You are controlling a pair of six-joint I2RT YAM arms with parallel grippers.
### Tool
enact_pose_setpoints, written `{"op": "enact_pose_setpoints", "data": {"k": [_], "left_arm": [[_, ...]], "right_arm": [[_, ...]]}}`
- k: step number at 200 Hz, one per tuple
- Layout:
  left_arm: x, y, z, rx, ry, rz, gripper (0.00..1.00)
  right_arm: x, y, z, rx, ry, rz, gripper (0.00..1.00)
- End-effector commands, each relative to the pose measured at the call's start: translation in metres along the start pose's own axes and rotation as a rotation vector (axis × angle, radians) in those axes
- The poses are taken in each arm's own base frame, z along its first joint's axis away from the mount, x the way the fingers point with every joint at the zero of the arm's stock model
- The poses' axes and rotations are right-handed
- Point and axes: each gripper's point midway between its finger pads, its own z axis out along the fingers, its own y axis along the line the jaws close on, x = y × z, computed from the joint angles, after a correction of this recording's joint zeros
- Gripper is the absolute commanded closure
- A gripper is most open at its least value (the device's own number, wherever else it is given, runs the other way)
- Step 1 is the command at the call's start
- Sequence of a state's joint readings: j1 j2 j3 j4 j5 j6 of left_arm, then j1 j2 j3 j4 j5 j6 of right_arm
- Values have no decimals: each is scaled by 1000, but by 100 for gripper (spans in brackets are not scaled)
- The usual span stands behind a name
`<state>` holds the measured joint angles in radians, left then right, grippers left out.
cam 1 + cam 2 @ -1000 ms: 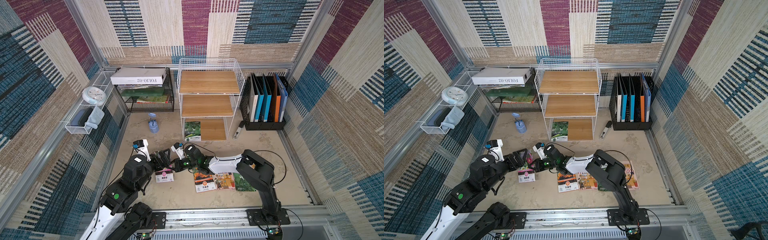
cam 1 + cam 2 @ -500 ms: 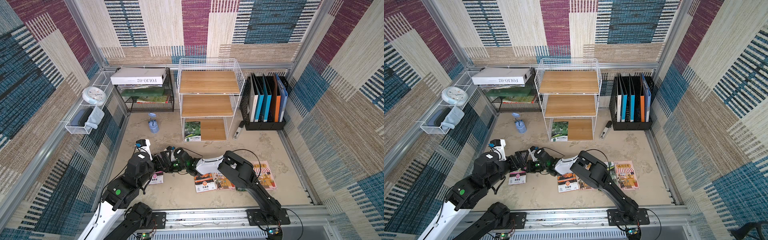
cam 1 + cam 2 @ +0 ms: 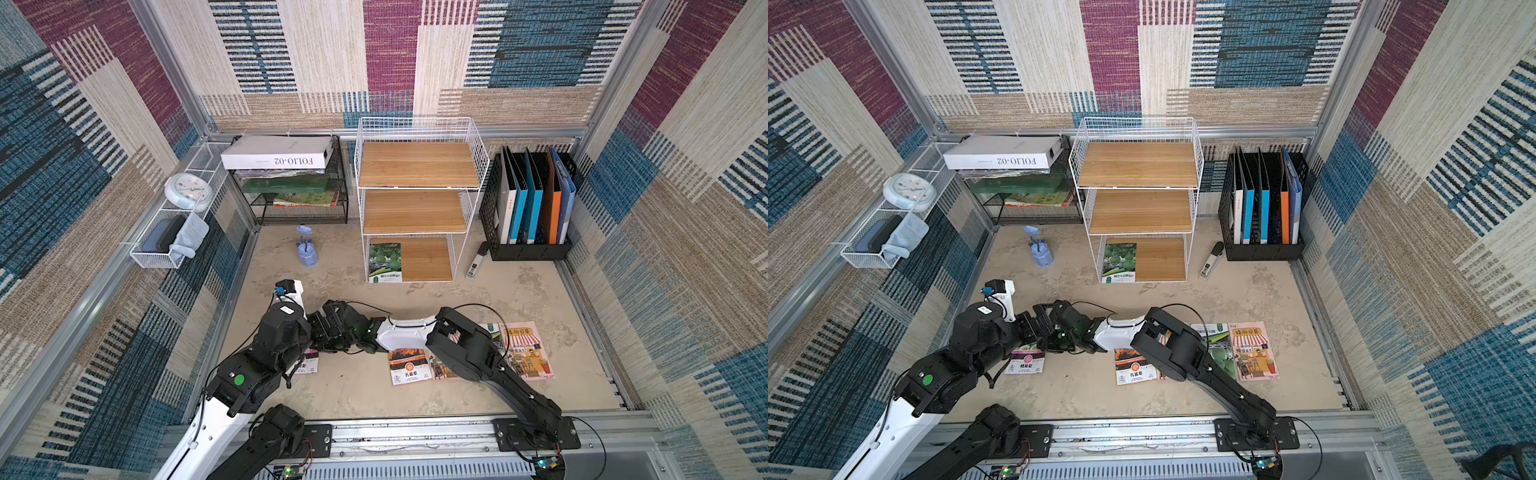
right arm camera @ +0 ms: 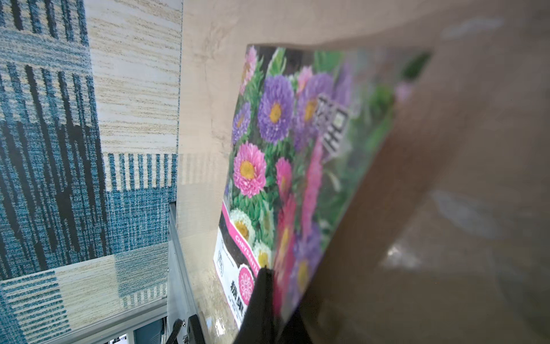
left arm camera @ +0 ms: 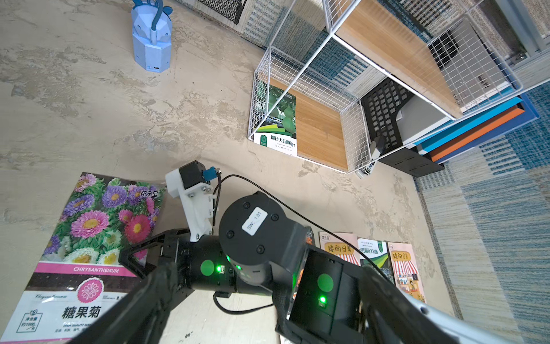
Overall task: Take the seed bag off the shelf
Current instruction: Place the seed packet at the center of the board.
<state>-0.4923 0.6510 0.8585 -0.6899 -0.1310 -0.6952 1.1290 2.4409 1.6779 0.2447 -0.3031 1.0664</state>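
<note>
the right gripper (image 5: 135, 257) lies low at the near left of the tabletop (image 3: 519, 291), its jaws closed on what looks like the right edge of the chrysanthemum seed bag (image 5: 89, 238), which rests flat there, well apart from the shelf (image 3: 417, 164). the left gripper (image 5: 265, 277) has its jaws spread wide, above the right arm's wrist (image 5: 256, 226) (the two arms crowd together in both top views). a green seed bag (image 3: 385, 262) lies on the shelf's bottom tier, at its left front corner against the wire side

the likeliest trouble is the arms themselves: if either swings away before the other clears, a jaw could knock the wrist or hook its cable (image 5: 297, 214). the pinch sits on a thin, slick edge, so a lift may let the bag slide out. for the green bag, the low middle board and wire grid leave little room, and a caught jaw could drag the whole shelf
</note>
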Motion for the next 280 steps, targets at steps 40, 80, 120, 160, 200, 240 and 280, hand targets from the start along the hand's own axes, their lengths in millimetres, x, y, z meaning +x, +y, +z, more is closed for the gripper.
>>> {"op": "enact_pose_setpoints", "data": {"k": [40, 80, 120, 160, 200, 240, 280], "left_arm": [[0, 1, -3, 2, 0, 0, 1], [-1, 0, -6, 6, -4, -3, 1], [-1, -1, -8, 11, 0, -3, 1], [2, -3, -8, 30, 10, -5, 1], [12, -23, -1, 173, 21, -12, 1], [24, -39, 6, 276, 72, -14, 1], [28, -39, 12, 284, 82, -25, 1]], "right_arm": [[17, -42, -2, 172, 37, 52, 67], [16, -46, -13, 222, 20, 61, 51], [18, -55, -36, 292, -4, 67, 45], [13, -51, -62, 327, -53, 20, 44], [-23, -33, -104, 442, -141, -204, 46], [-54, -64, -185, 789, -257, -465, 49], [-81, -119, -250, 955, -206, -654, 55]]}}
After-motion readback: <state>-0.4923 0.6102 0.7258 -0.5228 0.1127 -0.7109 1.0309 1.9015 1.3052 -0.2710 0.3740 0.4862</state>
